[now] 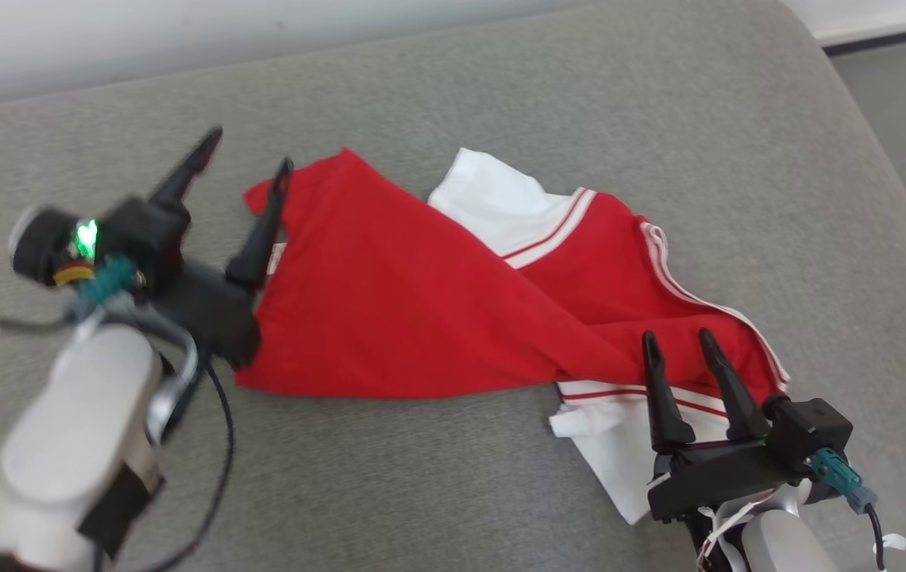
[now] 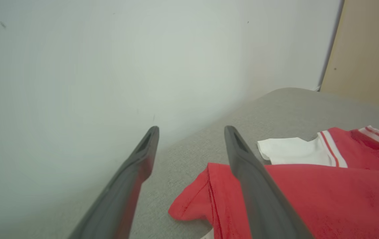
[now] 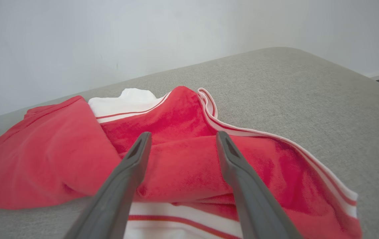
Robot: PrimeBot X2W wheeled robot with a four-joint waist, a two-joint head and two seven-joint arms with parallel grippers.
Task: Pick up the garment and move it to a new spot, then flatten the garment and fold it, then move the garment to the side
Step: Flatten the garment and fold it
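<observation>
Left claw point(image 1: 250, 148) stands wide open and holds nothing. Its one finger lies over the garment's point(image 1: 389, 302) far left red corner; the other finger hangs over bare cushion point(image 1: 500, 95), clear of the cloth. From that corner the garment runs away toward the right claw point(image 1: 676, 336), which is also spread wide and empty, its fingertips hovering over the red folds and striped white band at the far end. Whether those tips touch the cloth I cannot tell.

The garment lies on the cushion between the two claws, not yet flat. A broad red panel is twisted across the body, one white sleeve pokes out beyond it, and another white part is bunched just below the right claw.

I judge the flattening step to be in hand, with the fold still to come. The next move calls for each claw to come down and pinch only a single layer at its own end: the left at the red corner under its finger, the right at the striped edge. Then they should draw apart to pull the twist out.
</observation>
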